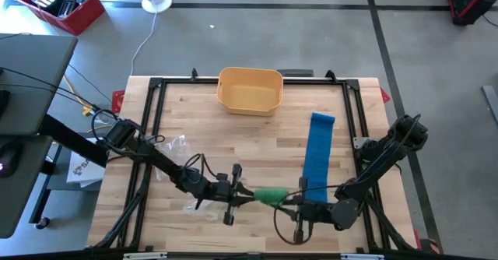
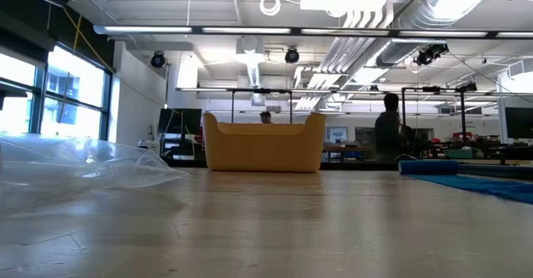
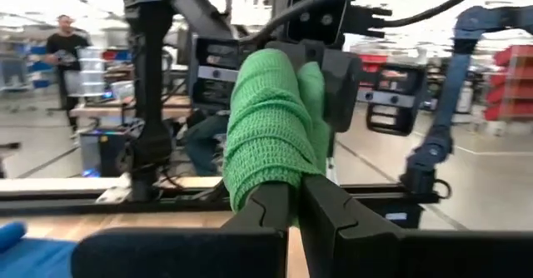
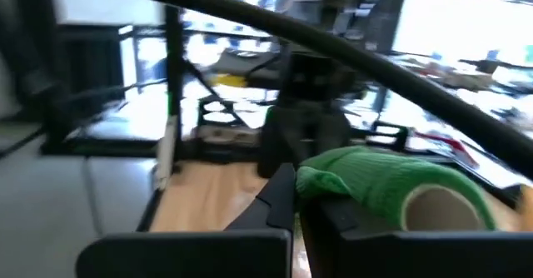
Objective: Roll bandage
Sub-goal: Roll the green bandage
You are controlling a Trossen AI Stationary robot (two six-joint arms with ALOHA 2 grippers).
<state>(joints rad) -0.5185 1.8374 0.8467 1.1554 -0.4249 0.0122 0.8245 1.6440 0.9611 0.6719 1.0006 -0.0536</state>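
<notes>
1. Green bandage roll (image 1: 270, 196) is held above the near tabletop (image 1: 257, 143) between both tools: left tool (image 1: 247, 195) and right tool (image 1: 289, 201) each pinch one end.
2. Risk: uneven pull could slip or unwind the roll.
3. Blue bandage strip (image 1: 317, 149) lies flat beyond.
4. Far yellow bin (image 1: 250, 89) appears empty.

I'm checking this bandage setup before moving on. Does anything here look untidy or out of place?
One thing: crumpled clear plastic wrapping lies loose on the table's left side, by the left arm. Otherwise, both end effectors, left and right, hold the green bandage roll between them, and the blue bandage lies flat.
</notes>
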